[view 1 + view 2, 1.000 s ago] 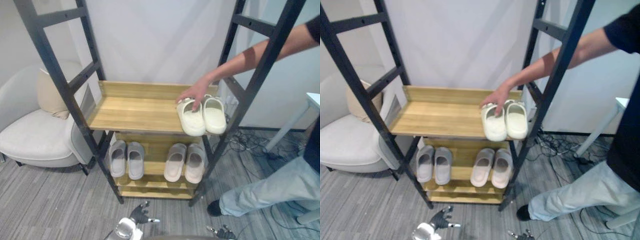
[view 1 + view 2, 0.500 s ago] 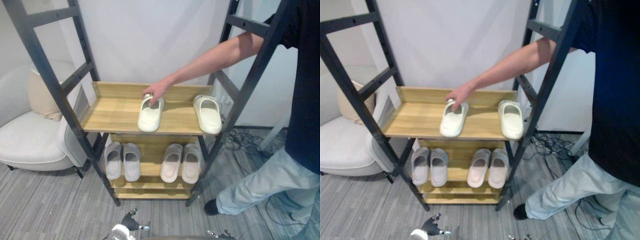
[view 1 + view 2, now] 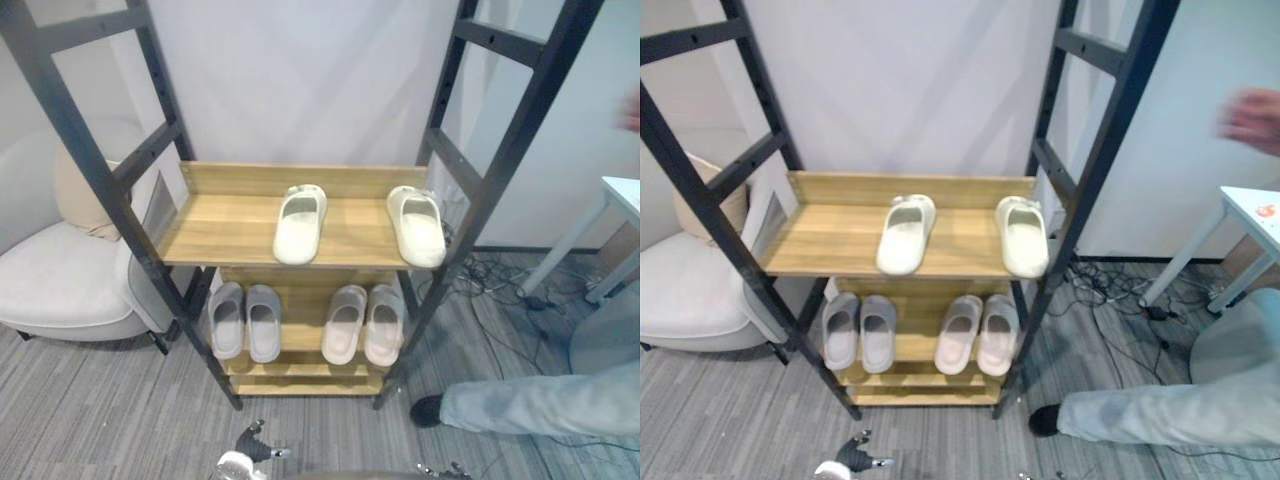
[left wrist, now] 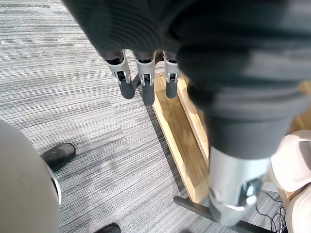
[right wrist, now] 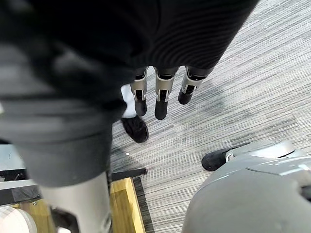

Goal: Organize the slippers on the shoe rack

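Risk lies mostly with the cream slipper (image 3: pixel 416 226) at the right end of the rack's (image 3: pixel 130 200) top shelf (image 3: pixel 220 235): its toe seems to reach past the front edge, so a clumsy reach or a nudge could tip it to the floor (image 3: pixel 100 400). Its mate (image 3: pixel 300 222) sits mid-shelf, well apart, so pairing them means sliding one across, and a knock against the dark upright (image 3: pixel 500 150) could shake everything. A person's leg (image 3: pixel 520 402) stretches along the floor just beside the rack's right foot, and a rising arm might meet it. The grey pair (image 3: pixel 245 320) and beige pair (image 3: pixel 363 325) below look tidy already. The left hand (image 4: pixel 146 80) and right hand (image 5: pixel 162 97) hang over the floor, fingers straight and relaxed, holding nothing.
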Controlling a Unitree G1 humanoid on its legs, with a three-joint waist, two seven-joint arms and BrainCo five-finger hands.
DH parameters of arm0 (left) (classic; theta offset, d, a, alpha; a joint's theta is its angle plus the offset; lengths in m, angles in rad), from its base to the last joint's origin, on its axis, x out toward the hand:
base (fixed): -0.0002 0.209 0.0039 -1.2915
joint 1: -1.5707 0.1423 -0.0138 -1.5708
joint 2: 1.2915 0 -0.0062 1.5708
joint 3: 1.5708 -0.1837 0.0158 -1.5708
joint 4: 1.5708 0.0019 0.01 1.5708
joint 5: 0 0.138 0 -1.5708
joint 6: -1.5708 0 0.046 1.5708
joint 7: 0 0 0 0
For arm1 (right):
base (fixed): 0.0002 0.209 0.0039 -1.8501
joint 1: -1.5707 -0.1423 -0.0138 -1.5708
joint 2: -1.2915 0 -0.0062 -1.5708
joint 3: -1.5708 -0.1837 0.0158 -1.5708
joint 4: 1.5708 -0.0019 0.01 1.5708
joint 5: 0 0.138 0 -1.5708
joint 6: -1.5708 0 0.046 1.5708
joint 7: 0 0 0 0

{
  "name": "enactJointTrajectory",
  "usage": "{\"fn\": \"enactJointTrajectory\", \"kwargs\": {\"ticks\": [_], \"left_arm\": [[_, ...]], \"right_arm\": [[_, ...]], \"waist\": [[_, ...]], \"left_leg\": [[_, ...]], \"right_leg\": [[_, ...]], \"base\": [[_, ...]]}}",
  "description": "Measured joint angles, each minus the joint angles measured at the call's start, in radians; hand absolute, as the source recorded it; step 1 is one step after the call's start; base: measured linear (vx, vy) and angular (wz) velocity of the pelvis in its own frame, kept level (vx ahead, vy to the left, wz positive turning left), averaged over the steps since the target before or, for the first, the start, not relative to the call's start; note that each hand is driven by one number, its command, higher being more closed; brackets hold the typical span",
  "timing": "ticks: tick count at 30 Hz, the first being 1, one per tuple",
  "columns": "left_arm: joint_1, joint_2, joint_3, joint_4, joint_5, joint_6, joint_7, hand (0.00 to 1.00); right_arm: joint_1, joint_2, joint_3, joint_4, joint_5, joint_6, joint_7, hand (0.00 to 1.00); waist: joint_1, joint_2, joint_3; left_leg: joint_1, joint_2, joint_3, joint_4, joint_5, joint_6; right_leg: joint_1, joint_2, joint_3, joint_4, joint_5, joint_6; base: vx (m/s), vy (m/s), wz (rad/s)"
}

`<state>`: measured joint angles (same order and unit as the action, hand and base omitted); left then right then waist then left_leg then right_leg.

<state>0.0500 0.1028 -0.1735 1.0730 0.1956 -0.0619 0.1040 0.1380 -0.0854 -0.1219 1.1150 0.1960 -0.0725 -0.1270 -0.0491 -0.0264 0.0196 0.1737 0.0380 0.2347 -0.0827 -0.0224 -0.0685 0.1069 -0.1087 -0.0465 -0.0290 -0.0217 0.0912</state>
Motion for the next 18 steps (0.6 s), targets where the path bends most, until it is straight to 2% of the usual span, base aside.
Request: {"fn": "enactJointTrajectory", "kwargs": {"ticks": [7, 12, 15, 16, 18], "left_arm": [[-0.005, -0.001, -0.027, -0.001, -0.001, 0.000, 0.000, 0.00], [-0.025, -0.001, -0.199, -0.035, -0.008, -0.002, -0.001, 0.00], [-0.026, -0.005, -0.354, -0.155, -0.062, -0.003, -0.013, 0.00], [-0.027, -0.005, -0.414, -0.229, -0.084, -0.004, -0.027, 0.00], [-0.030, -0.006, -0.501, -0.372, -0.143, -0.010, -0.050, 0.00]], "right_arm": [[-0.001, -0.004, 0.003, 0.000, 0.000, 0.000, 0.000, 0.00], [0.000, -0.011, 0.013, 0.000, 0.000, 0.000, 0.000, 0.00], [0.001, -0.016, 0.020, -0.002, 0.001, -0.001, -0.001, 0.00], [0.003, -0.017, 0.021, -0.003, 0.001, -0.001, -0.001, 0.00], [0.003, -0.022, 0.025, -0.004, 0.003, -0.002, -0.001, 0.00]], "waist": [[0.000, 0.007, 0.005], [-0.003, 0.010, 0.011], [-0.003, 0.008, 0.015], [-0.003, 0.018, 0.016], [-0.006, 0.015, 0.013]], "left_leg": [[0.000, -0.001, -0.017, 0.000, 0.000, 0.000], [-0.002, 0.000, -0.027, 0.000, 0.000, 0.000], [-0.007, 0.002, -0.031, 0.000, -0.001, -0.001], [-0.018, 0.002, -0.035, 0.000, -0.002, -0.002], [-0.030, 0.002, -0.040, 0.001, -0.002, -0.003]], "right_leg": [[0.006, 0.000, -0.005, -0.010, 0.001, 0.000], [0.010, 0.000, -0.012, -0.011, 0.000, 0.000], [0.008, -0.001, -0.017, -0.012, 0.000, 0.000], [-0.001, -0.002, -0.021, -0.012, 0.000, 0.000], [-0.010, -0.003, -0.024, -0.012, 0.000, 0.000]], "base": [[0.00, -0.001, 0.02], [-0.01, -0.014, 0.04], [-0.02, -0.023, 0.05], [-0.01, -0.024, 0.09], [0.00, -0.021, 0.09]]}}
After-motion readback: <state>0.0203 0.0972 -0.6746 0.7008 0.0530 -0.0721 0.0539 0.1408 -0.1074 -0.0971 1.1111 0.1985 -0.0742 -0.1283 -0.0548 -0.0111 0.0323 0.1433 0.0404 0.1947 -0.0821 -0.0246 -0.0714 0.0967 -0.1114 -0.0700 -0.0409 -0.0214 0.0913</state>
